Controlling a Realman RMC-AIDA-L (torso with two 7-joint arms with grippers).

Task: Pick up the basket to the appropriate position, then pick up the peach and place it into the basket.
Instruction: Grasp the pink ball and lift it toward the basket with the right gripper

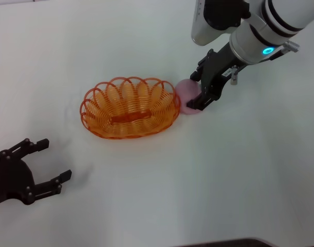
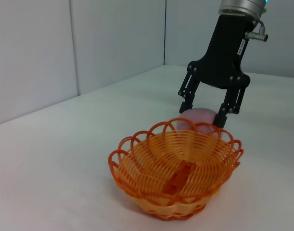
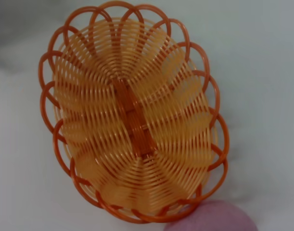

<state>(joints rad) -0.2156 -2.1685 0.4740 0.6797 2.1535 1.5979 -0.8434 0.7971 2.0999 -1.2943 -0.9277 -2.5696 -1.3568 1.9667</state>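
The basket is being left upright near the tabletop centre, mouth up and still unfilled, likely so the fruit can be dropped straight in. The peach is sitting on the tabletop just beside the basket's right end. The right tool is being held down over the peach, fingers straddling it from both sides; full clamping cannot be confirmed. The left tool is being parked near the left front corner, fingers apart, holding nothing. No readable writing is being seen.
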